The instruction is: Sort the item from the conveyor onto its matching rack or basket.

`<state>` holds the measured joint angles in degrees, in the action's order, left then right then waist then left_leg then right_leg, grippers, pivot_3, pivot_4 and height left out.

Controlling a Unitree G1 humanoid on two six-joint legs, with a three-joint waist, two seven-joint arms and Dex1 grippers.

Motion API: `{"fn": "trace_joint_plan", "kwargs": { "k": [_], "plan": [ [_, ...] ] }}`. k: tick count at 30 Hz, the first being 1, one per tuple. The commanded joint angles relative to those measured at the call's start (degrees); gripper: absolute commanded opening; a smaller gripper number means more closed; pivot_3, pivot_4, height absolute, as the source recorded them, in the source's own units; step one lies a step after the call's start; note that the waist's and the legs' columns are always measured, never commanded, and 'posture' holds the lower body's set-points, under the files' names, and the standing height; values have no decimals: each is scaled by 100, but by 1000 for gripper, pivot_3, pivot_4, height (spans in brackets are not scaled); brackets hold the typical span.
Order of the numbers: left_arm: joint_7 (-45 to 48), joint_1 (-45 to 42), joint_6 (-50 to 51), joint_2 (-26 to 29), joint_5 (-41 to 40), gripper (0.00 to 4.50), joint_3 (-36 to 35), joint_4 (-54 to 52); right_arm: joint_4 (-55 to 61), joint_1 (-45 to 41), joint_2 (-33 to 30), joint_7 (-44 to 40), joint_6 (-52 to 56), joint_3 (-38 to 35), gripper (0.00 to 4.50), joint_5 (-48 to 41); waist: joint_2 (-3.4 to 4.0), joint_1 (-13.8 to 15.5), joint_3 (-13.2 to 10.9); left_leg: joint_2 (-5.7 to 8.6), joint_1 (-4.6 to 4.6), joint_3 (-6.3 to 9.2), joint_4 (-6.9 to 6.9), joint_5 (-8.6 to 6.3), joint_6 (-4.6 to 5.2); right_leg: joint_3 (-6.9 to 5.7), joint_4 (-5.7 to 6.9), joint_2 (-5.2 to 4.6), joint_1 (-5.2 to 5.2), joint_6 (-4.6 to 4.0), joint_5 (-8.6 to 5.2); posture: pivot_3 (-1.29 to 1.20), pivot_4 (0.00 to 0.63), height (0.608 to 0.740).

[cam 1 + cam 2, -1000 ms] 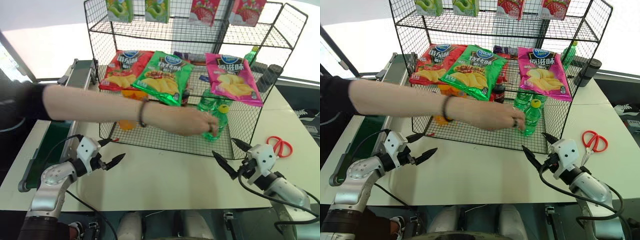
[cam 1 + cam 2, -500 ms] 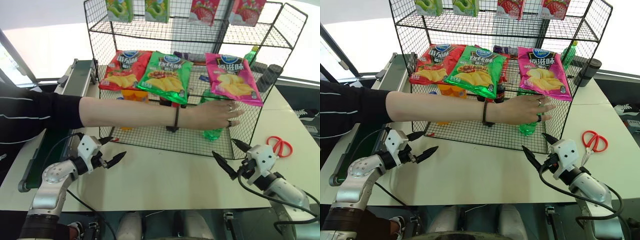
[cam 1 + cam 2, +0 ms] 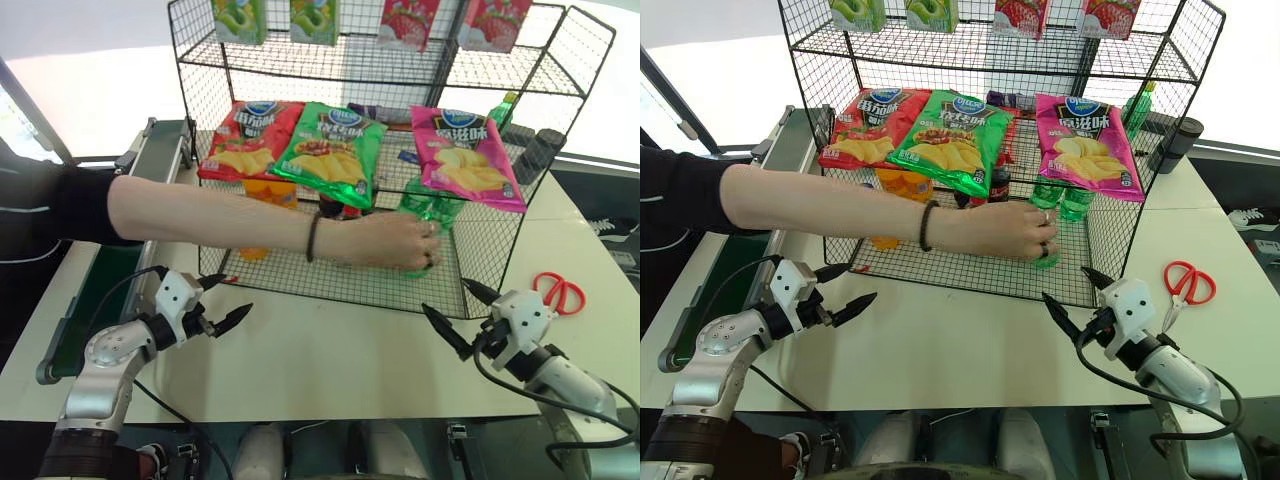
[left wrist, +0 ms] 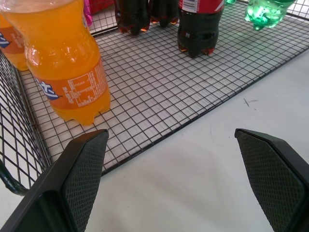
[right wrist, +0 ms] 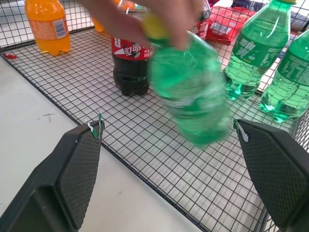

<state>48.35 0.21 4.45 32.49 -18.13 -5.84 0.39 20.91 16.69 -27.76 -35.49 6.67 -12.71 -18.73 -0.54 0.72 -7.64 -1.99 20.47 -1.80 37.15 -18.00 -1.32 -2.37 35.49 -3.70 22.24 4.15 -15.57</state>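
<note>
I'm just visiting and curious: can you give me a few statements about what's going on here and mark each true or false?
1. A person's hand grips a green bottle in the wire rack. True.
2. The right gripper holds that bottle. False: it is open, holding nothing.
3. Red scissors lie on the table. True.
4. The left gripper holds the orange bottle. False: it is open, over the table.

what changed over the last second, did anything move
The person's hand went from an open reach across the rack's bottom tier to gripping a green bottle by its top. Both tools, left and right, stayed open over the table.
</note>
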Motion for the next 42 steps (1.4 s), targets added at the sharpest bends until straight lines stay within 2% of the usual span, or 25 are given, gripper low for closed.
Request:
{"fn": "trace_joint_plan", "kwargs": {
  "k": [1, 16, 22, 28, 34, 38, 42],
  "plan": [
    [-7, -4, -16, -1, -50, 4500, -55, -178, 152, -5, 4, 37, -81, -57, 4472, -13, 0, 0, 0, 0, 0, 0, 0, 0, 0, 0, 0, 0, 0, 0, 0, 0, 150, 740],
    [-46, 63, -54, -42, -45, 4500, -89, -199, 2, -61, -52, -50, -132, -96, 4472, -32, 0, -1, 0, 0, 0, 0, 0, 0, 0, 0, 0, 0, 0, -1, 0, 0, 150, 740],
    [-240, 55, 343, -67, -362, 4500, -296, -616, -82, -116, -61, -106, -175, -83, 4472, -19, 0, -1, 0, 0, 0, 0, 0, 0, 0, 0, 0, -2, 0, -1, 0, 0, 150, 740],
    [-617, -9, 1108, -97, -1193, 4500, -932, -1202, -66, -298, -91, -157, -93, 55, 4472, -3, 0, -11, 0, -5, 0, 0, 0, 0, 0, 1, 0, -7, 1, 0, 1, 0, 150, 740],
    [-969, -179, 1436, -114, -2101, 4500, -2053, -973, -33, -589, -65, -222, 25, 358, 4472, -22, 0, -12, 0, -6, -1, 0, 0, 0, 0, 0, 0, -1, 1, 1, 1, 0, 150, 740],
    [-1515, -357, 1176, -135, -1923, 4500, -2575, -529, 116, -789, 20, -249, 137, 718, 4472, -44, -1, -7, 0, -4, -1, 0, 0, 0, 0, 0, 0, 5, 1, 1, 1, 0, 150, 740],
    [-2314, -480, 917, -275, -1365, 4500, -2619, -256, 301, -991, 127, -227, 279, 1102, 4472, -67, -3, 4, 1, 0, -1, 0, 1, 0, 0, 0, -1, 3, -1, 3, 2, 0, 150, 740]
  ]
}}
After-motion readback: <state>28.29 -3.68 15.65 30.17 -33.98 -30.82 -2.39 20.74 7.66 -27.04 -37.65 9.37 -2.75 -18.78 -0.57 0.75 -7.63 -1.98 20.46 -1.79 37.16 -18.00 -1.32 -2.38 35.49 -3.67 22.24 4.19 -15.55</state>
